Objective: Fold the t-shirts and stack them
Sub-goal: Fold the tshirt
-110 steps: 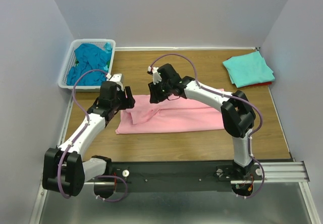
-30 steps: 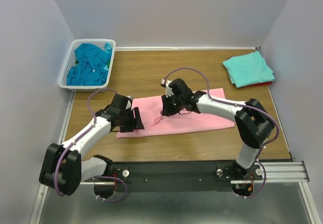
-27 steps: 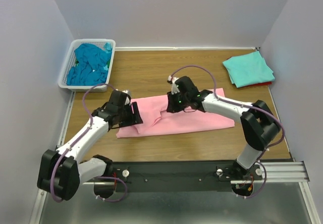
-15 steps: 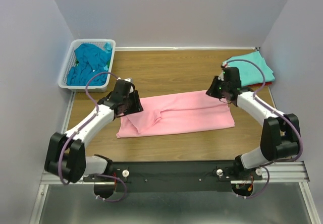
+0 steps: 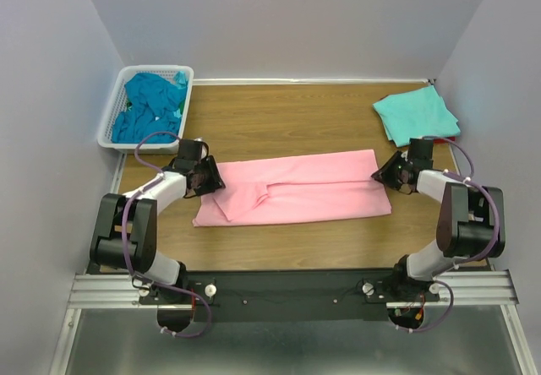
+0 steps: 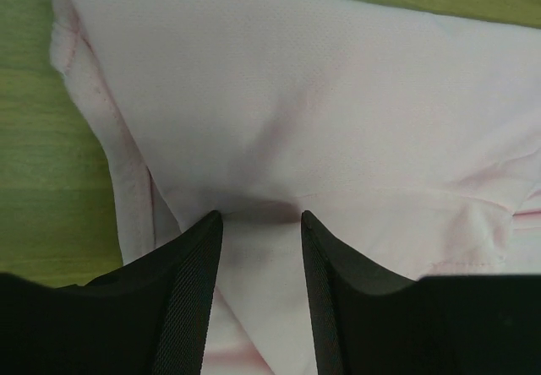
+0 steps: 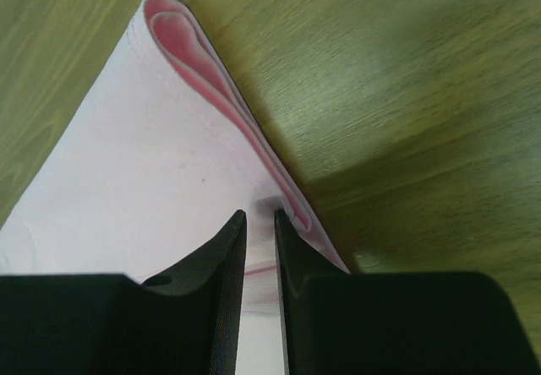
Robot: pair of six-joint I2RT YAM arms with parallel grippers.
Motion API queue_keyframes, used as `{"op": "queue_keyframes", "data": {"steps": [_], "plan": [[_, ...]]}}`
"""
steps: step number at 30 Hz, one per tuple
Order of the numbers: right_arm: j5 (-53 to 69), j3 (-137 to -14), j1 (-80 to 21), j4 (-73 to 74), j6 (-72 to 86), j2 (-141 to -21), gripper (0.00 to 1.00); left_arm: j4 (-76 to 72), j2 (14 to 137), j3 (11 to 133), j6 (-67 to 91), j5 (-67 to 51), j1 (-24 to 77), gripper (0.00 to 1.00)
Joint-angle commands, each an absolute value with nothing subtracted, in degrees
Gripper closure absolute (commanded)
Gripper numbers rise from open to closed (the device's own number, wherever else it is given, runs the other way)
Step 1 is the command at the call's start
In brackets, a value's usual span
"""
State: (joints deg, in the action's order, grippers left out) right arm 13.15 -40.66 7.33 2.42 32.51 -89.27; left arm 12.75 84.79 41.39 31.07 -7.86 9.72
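Note:
A light pink t-shirt (image 5: 296,187) lies folded into a long strip across the middle of the table. My left gripper (image 5: 211,181) sits low on its left end; in the left wrist view (image 6: 258,216) the jaws stand partly closed with puckered pink fabric (image 6: 296,96) between them. My right gripper (image 5: 382,172) is at the strip's right end; in the right wrist view (image 7: 259,214) the jaws are nearly together on the layered pink edge (image 7: 144,138). A folded light aqua t-shirt (image 5: 416,115) lies at the back right on a red one (image 5: 444,141).
A white lattice basket (image 5: 106,130) at the back left holds crumpled teal-blue shirts (image 5: 150,105). Bare wooden table (image 5: 279,117) lies behind the pink strip. Walls close in the table on the left, back and right.
My right gripper has swept from the shirt's middle out to its right end. My left gripper has come down at the left end. The pink strip now lies flatter and longer.

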Motion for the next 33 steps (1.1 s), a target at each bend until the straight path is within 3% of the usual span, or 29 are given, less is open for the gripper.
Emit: {"op": "queue_keyframes", "data": {"steps": [1,7,11,15,18,25,33], "plan": [[15.4,-37.7,9.9,-1.3,35.2,-90.2,0.73,10.9,88.5,40.2,28.7,-11.1,7.8,0.49],[16.9,-37.2,10.2,-1.1,34.3,-83.9,0.73,11.4,83.7,41.3,27.8,-10.6,7.5,0.48],[26.3,-38.8,9.6,-1.4,31.9,-81.6,0.72,12.7,78.7,42.1,26.1,-9.8,7.5,0.44],[33.5,-40.4,5.0,-2.3,31.6,-80.7,0.72,14.0,73.3,41.7,26.5,-11.9,8.0,0.43],[37.3,-42.1,-5.5,-5.3,33.7,-81.8,0.71,15.3,70.7,40.8,26.8,-12.7,10.8,0.44],[40.7,-48.4,-27.3,-22.7,47.0,-95.7,0.69,18.7,73.9,36.7,26.4,-16.3,16.8,0.46],[43.6,-57.7,-36.1,-31.2,57.6,-115.9,0.69,19.0,76.6,36.4,27.6,-14.2,17.1,0.47]]}}
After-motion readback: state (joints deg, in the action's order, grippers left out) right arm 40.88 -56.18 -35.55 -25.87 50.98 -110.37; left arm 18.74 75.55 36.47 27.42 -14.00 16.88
